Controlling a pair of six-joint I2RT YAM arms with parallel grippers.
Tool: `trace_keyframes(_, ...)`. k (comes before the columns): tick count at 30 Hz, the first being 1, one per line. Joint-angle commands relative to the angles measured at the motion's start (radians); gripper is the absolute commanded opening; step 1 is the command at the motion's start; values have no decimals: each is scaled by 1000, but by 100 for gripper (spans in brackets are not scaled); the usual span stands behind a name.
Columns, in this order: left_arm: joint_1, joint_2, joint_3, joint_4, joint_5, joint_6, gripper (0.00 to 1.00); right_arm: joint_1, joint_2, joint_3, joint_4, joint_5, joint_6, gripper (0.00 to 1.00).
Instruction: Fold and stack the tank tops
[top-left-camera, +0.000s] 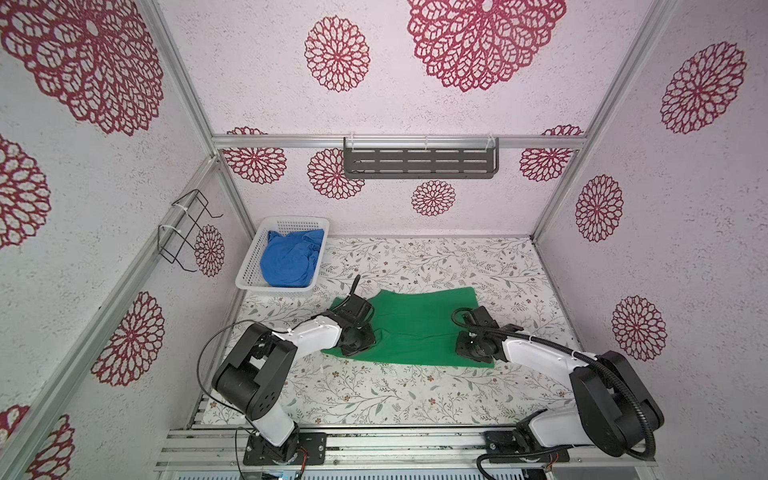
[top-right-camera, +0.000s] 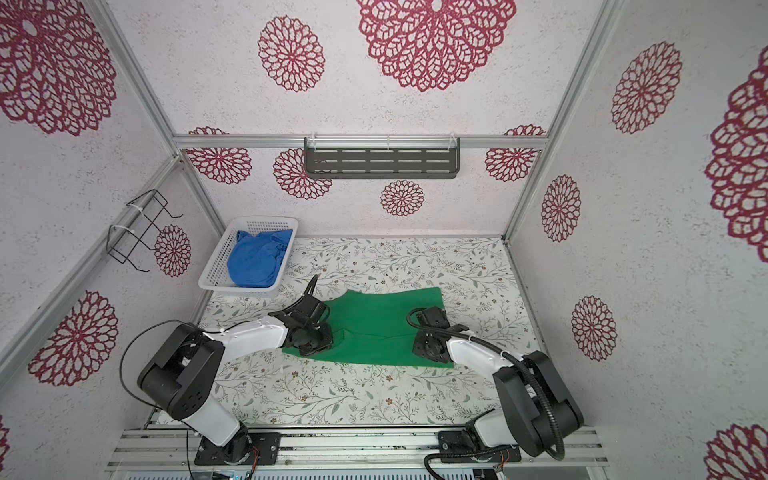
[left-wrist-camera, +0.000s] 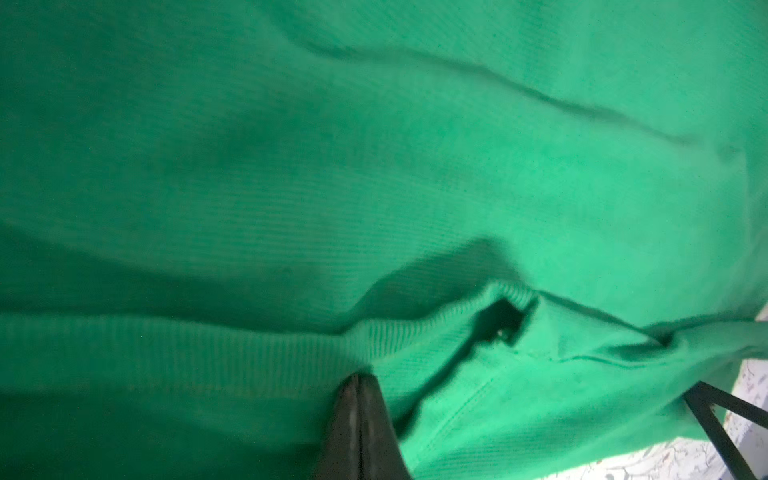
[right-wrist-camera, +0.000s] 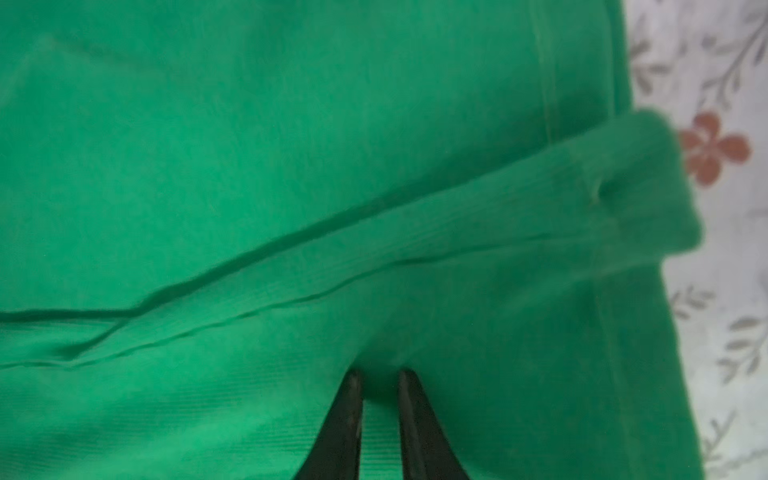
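The green tank top (top-left-camera: 415, 324) (top-right-camera: 374, 324) lies spread flat in the middle of the floral table. My left gripper (top-left-camera: 355, 347) (top-right-camera: 309, 347) points down onto its left near part. In the left wrist view, this gripper (left-wrist-camera: 357, 376) is shut, pinching the ribbed edge of the green fabric (left-wrist-camera: 374, 166). My right gripper (top-left-camera: 473, 349) (top-right-camera: 430, 347) bears down on the right near part. Seen from the right wrist, its jaws (right-wrist-camera: 378, 374) stand narrowly apart with a small ridge of green cloth (right-wrist-camera: 291, 145) between the tips. The blue tank top (top-left-camera: 289, 262) (top-right-camera: 255, 262) lies crumpled in the basket.
A white perforated basket (top-left-camera: 250, 259) (top-right-camera: 214, 262) stands at the back left corner of the table (top-left-camera: 415, 390). A dark slotted shelf (top-left-camera: 419, 162) hangs on the back wall. A black wire rack (top-left-camera: 187, 228) hangs on the left wall. Patterned walls close in three sides.
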Motion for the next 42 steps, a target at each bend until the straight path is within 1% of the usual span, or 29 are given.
trace_keyframes(1,-14,-52,-159,-12,60,-69,0,67,-39,-69,-56,-8,99,21)
trace_keyframes(3,-19,-118,-230,-6,88,-103,0,120,-66,-98,-76,-7,146,21)
trace_keyframes(7,-27,-314,-365,-87,68,-162,0,249,-128,-120,-140,11,253,22)
trace_keyframes(9,-25,-409,-373,-170,26,-163,0,280,-135,-104,-144,-6,254,23)
trace_keyframes(11,-13,-483,-321,-283,-9,-128,0,287,-143,-60,-159,-13,196,27)
trace_keyframes(13,0,-531,-228,-391,-34,-67,0,284,-164,16,-218,16,103,38)
trace_keyframes(14,11,-539,-185,-425,-48,-35,0,281,-178,54,-247,40,54,49)
trace_keyframes(15,29,-540,-138,-451,-58,7,4,272,-192,93,-275,66,-3,63)
trace_keyframes(16,50,-532,-94,-456,-55,51,9,259,-202,127,-293,80,-57,75)
trace_keyframes(17,70,-515,-61,-448,-47,102,14,238,-209,149,-302,81,-100,80)
trace_keyframes(19,109,-449,19,-421,-39,195,26,165,-213,191,-311,59,-179,81)
trace_keyframes(22,121,-327,138,-376,-56,347,38,85,-218,226,-315,20,-246,75)
trace_keyframes(24,127,-228,223,-354,-64,446,42,53,-230,240,-316,2,-272,71)
trace_keyframes(27,137,-85,335,-334,-66,563,46,32,-260,236,-318,-9,-269,64)
trace_keyframes(30,141,48,439,-335,-82,641,49,23,-292,209,-318,-26,-255,61)
trace_keyframes(36,142,196,537,-309,-99,740,56,5,-343,155,-351,-19,-251,60)
trace_keyframes(38,142,241,563,-309,-93,750,57,-4,-348,148,-357,-26,-256,60)
trace_keyframes(42,142,307,589,-308,-55,740,55,-23,-344,149,-362,-47,-246,60)
